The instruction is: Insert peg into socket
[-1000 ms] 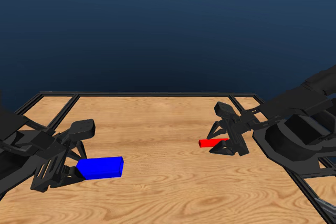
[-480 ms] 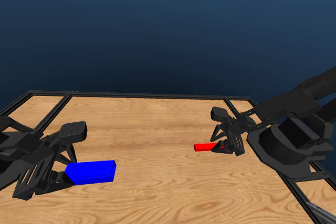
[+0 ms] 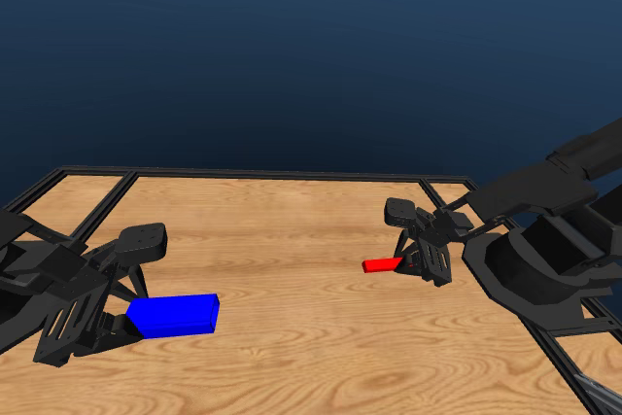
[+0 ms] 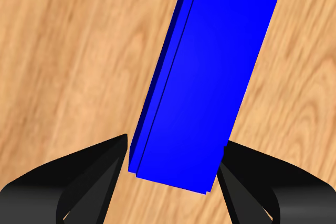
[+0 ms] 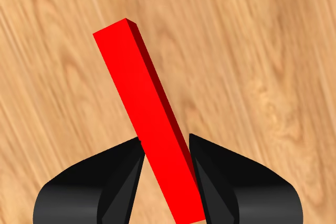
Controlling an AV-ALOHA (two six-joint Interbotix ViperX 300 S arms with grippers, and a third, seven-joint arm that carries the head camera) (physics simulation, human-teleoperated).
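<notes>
Gripping the red peg (image 5: 153, 124), the right gripper (image 3: 420, 261) has its jaws pinched tight on one end, lifted off the table (image 3: 301, 240). Left gripper (image 3: 115, 316) is clamped around the blue socket (image 4: 207, 77) too, jaws wide apart. Both blocks are totally plain.

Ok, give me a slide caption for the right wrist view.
Right gripper clamps the red peg between its jaws, above the wooden table.

The head view looks from above across the table (image 3: 311, 230), taking in both arms. Each wrist view looks closely down along its jaws at the wood, sharing that tabletop.
</notes>
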